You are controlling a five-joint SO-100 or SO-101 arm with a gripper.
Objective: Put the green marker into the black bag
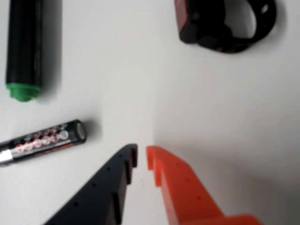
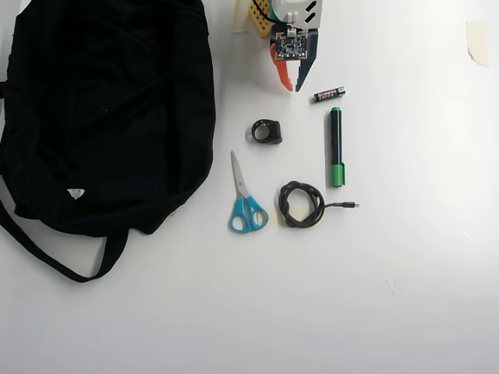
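The green marker [image 2: 335, 146] lies on the white table, black barrel with green ends, lengthwise right of the middle. In the wrist view its green end [image 1: 22, 90] shows at the upper left. The black bag [image 2: 109, 117] fills the left side of the overhead view, with a strap trailing toward the front. My gripper [image 2: 291, 84] hovers at the top centre, left of the marker and apart from it. In the wrist view my gripper [image 1: 141, 157] has one black and one orange finger, tips almost together and empty.
A small AAA battery [image 2: 329, 94] lies between gripper and marker; it also shows in the wrist view [image 1: 44, 140]. A black ring-shaped part [image 2: 267, 131], blue scissors [image 2: 243, 201] and a coiled black cable [image 2: 302, 204] lie mid-table. Tape [image 2: 477, 40] is at the top right.
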